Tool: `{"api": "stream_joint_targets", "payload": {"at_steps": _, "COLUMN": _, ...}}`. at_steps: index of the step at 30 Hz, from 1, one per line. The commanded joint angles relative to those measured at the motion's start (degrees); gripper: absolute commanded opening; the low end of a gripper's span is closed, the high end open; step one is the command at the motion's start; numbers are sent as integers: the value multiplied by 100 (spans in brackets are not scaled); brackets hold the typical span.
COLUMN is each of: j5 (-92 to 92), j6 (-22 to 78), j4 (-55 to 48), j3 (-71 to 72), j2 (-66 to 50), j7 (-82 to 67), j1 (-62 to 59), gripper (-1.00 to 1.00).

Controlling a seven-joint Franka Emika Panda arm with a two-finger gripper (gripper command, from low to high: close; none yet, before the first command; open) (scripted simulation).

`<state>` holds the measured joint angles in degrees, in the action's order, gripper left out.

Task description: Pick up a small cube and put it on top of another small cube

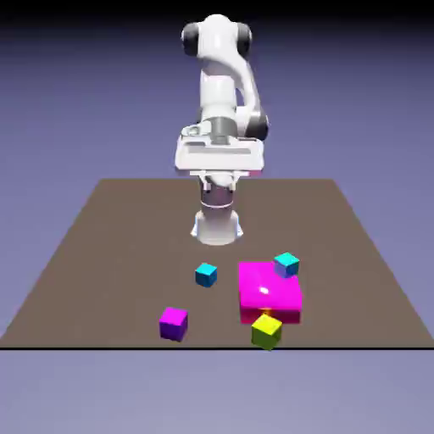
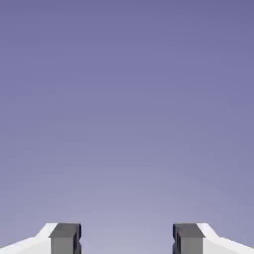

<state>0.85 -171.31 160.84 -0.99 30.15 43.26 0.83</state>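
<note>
Gripper's up high with its fingers spread and nothing between them, so I'd call this pre-reach. One cyan cube sits left of the magenta block, the other cyan cube by its far right corner; next move's probably swinging down over one.

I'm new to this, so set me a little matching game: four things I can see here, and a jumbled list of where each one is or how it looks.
Things:
1. Hand
2. Purple cube
3. Yellow-green cube
4. Big pink block

Places and states:
A. On the table, farthest toward the exterior view's left of all the cubes
B. Wider than any of the cubes
C. Open, with nothing between its fingertips
D. Nearest the table's front edge, in front of the big pink block

Right pairs: 1-C, 2-A, 3-D, 4-B
</note>
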Motion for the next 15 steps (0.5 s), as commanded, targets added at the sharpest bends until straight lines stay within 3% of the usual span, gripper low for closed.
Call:
{"api": "stream_joint_targets", "payload": {"at_steps": 1, "j5": 70, "j6": 224, "j4": -13, "j3": -82, "j2": -208, "j7": 66, "j1": 12, "gripper": 0}}
{"api": "stream_joint_targets", "payload": {"at_steps": 15, "j5": 1054, "j6": 3352, "j4": -195, "j3": -1228, "j2": -3115, "j7": 994, "j1": 180, "gripper": 0}}
